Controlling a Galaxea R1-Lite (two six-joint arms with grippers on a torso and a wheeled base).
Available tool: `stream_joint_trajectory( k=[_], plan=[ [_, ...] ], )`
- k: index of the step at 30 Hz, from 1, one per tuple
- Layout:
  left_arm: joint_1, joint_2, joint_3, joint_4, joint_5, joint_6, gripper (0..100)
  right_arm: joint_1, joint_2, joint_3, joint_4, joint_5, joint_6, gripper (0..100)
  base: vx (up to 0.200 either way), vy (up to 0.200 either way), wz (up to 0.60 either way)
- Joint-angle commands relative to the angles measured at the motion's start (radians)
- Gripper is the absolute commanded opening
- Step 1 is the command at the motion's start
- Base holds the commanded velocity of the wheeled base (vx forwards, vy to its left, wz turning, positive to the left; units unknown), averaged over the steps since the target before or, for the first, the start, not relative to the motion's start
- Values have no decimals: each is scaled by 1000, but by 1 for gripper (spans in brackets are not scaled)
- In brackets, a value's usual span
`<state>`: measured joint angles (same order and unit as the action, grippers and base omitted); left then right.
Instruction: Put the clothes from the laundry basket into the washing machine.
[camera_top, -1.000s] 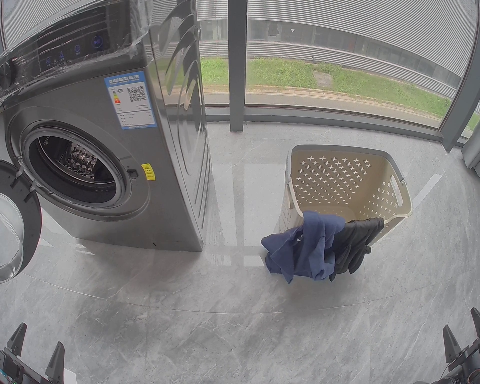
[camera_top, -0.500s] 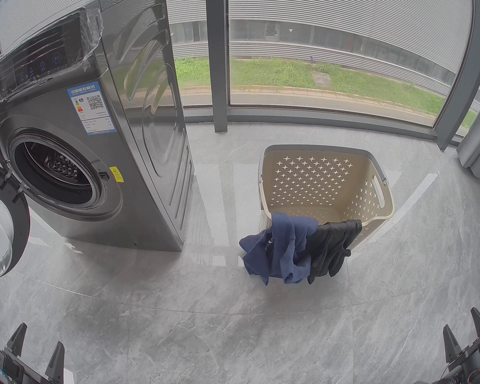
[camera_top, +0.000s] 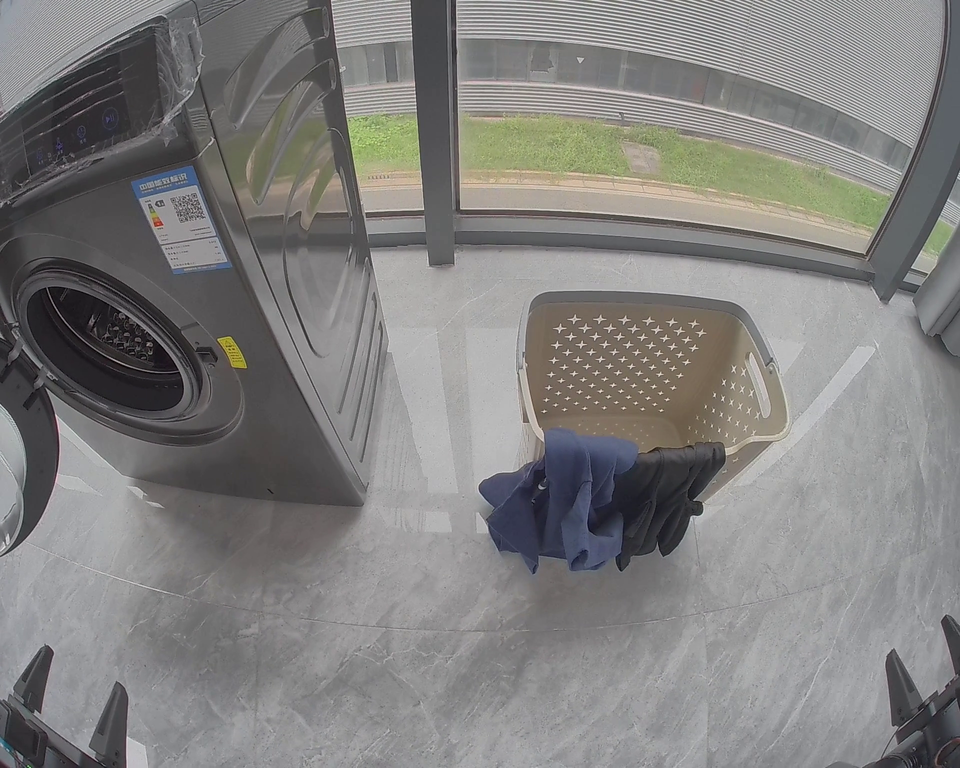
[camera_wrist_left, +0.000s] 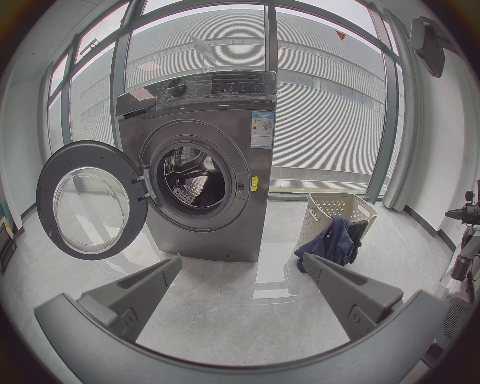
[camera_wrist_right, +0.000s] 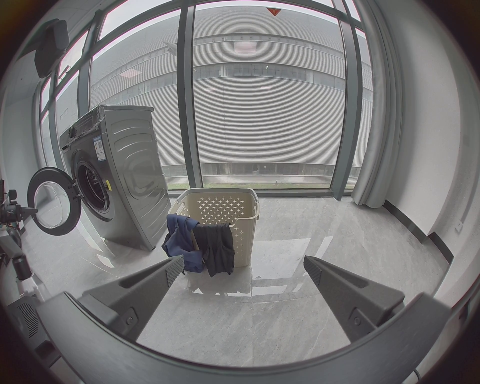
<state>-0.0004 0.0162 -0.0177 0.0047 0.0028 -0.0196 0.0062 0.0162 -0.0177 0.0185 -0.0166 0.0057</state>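
I've got a glossy grey stone-look floor (camera_top: 450, 650) running up to a tall window wall (camera_top: 650, 120). Well to the right of its dark post (camera_top: 436, 130) hangs a pale curtain (camera_top: 945, 305). Beyond the post lie a grass strip (camera_top: 600, 150) and a ribbed grey building (camera_wrist_right: 270, 100). Daylight gleams off the floor below the post.

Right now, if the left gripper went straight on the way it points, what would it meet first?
The left gripper, open, would probably meet the washer front, beside its open drum; the floor between looks free, though depth is unclear.
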Motion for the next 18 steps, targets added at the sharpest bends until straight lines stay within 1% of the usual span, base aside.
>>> stream_joint_trajectory(
  k=[1, 4, 13, 18],
  plan=[
    [0, -15, 16, 0, 0, 0, 100, 1, -16, 7, 0, 0, 0, 100, 0, -200, 0],
    [0, -15, 16, 0, 0, -2, 100, 1, -16, 7, 0, 0, 0, 100, 0, -200, 0],
    [0, -15, 16, 0, 0, 0, 100, 1, -16, 7, 0, 0, 0, 100, 0, 0, 0],
    [0, -15, 16, 0, 0, 0, 100, 1, -16, 7, 0, 0, 0, 100, 200, 0, 0]
  ],
)
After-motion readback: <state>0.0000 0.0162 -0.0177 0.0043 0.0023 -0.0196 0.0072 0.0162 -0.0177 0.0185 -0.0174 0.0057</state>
